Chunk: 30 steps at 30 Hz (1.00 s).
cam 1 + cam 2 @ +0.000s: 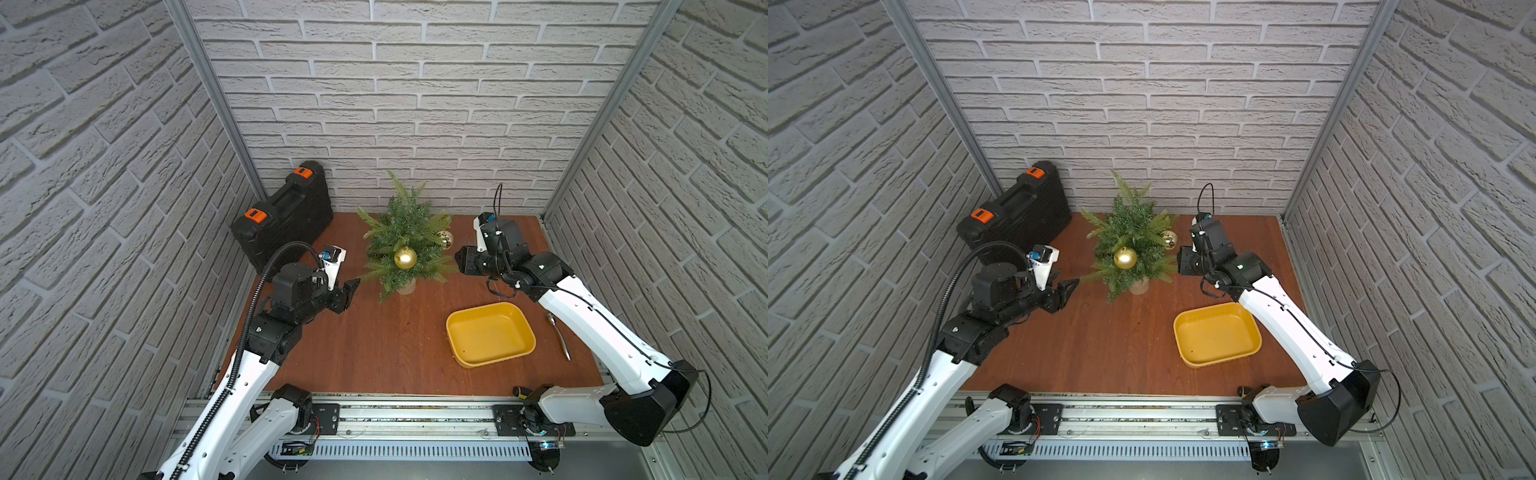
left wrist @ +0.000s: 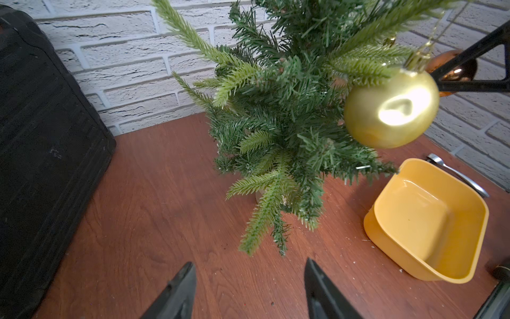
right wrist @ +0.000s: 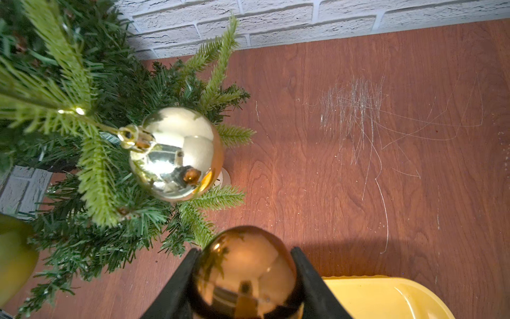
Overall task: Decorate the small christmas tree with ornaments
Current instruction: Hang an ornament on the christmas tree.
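The small christmas tree (image 1: 405, 232) (image 1: 1133, 232) stands in its cream pot at the back middle of the table. Of the ornaments, a matte gold bauble (image 1: 405, 257) (image 2: 390, 107) hangs at the tree's front. A shiny gold one (image 1: 445, 239) (image 3: 176, 154) hangs on its right side. My right gripper (image 1: 459, 259) (image 3: 244, 250) is just right of the tree, shut on the bronze bauble (image 3: 244, 273). My left gripper (image 1: 353, 286) (image 2: 248, 265) is open and empty, close to the tips of the tree's lower left branches.
An empty yellow tray (image 1: 490, 336) lies right of centre, under the right arm. A metal spoon (image 1: 559, 336) lies to the right of the tray. A black tool case (image 1: 286, 220) leans in the back left corner. Brick walls close in three sides.
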Tool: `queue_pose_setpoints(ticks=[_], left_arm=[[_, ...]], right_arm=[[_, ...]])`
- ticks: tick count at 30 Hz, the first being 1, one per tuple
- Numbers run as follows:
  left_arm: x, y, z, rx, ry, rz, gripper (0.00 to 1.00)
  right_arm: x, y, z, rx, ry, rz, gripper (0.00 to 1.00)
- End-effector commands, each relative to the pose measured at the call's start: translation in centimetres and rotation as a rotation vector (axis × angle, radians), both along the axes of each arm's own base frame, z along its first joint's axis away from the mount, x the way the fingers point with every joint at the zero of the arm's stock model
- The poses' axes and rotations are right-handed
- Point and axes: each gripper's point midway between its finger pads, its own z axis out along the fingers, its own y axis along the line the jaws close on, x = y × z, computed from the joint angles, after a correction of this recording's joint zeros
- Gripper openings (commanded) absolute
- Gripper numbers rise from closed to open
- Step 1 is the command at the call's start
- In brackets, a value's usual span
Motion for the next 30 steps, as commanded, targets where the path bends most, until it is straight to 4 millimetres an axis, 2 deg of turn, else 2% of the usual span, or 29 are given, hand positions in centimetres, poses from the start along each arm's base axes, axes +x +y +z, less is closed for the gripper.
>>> queue_pose_setpoints(ticks=[1, 16, 21, 30], left_arm=[[0.2, 0.0, 0.7, -0.017, -0.035, 0.000, 0.63], [0.2, 0.0, 0.8, -0.020, -0.037, -0.001, 0.63], [0.2, -0.1, 0.8, -0.020, -0.038, -0.004, 0.63], [0.1, 0.0, 0.9, -0.020, -0.040, -0.002, 0.63]], right_arm=[[-0.4, -0.8, 1.0, 0.000, -0.029, -0.022, 0.46], [-0.6, 0.3, 0.4, 0.034, 0.011, 0.019, 0.45], [-0.2, 0.9, 0.6, 0.062, -0.009, 0.028, 0.45], [0.9, 0.5, 1.1, 0.084, -0.062, -0.033, 0.43]])
